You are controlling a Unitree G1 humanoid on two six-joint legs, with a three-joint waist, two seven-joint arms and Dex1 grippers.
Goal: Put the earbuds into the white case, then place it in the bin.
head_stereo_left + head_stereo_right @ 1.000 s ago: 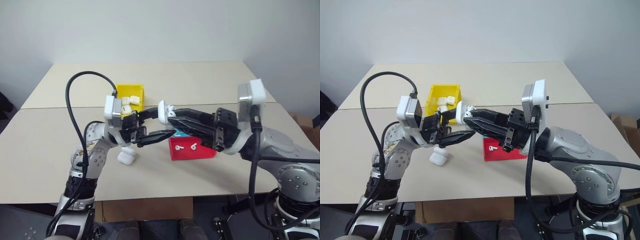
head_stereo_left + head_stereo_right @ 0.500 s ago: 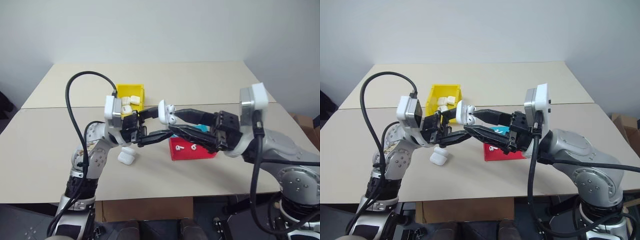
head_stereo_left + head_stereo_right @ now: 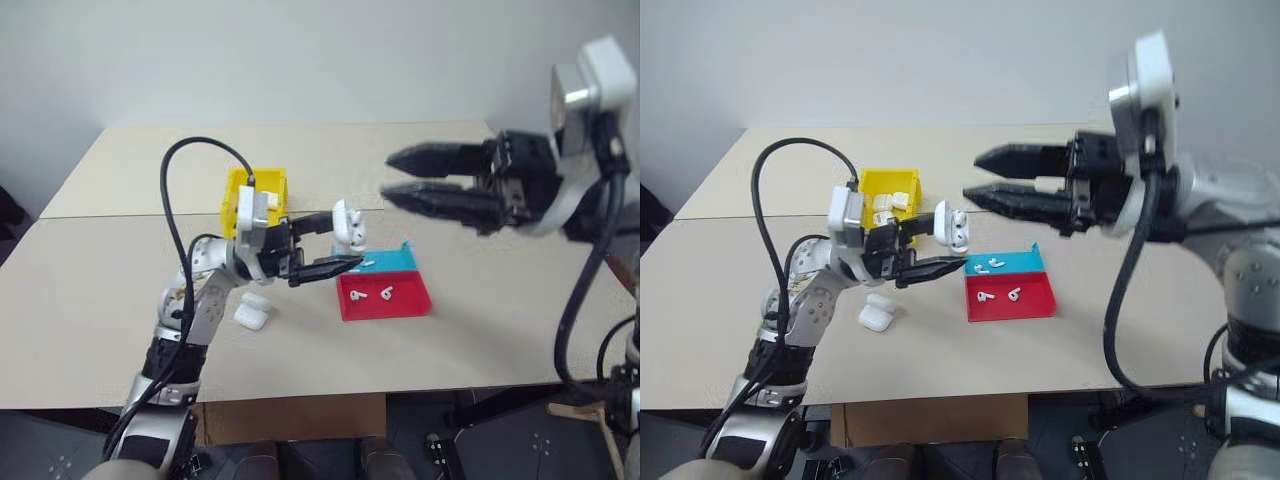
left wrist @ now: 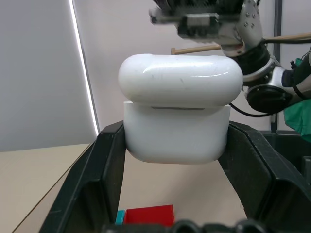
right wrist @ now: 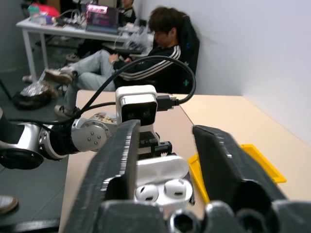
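Open air lies between the held white case (image 3: 954,226) and the raised right gripper (image 3: 975,176) — nothing between.

Right end effector (image 3: 388,174) up, off case (image 3: 347,226)

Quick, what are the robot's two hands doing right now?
Left gripper: shut on the white case, which has earbuds inside.
Right gripper: open, holding nothing.

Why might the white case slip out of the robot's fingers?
The white case looks smooth, glossy and rounded, so it is probably slippery. The left gripper pinches only its lower half, so it could perhaps twist. Its lid is open with earbuds inside, so a bump might shake them out.
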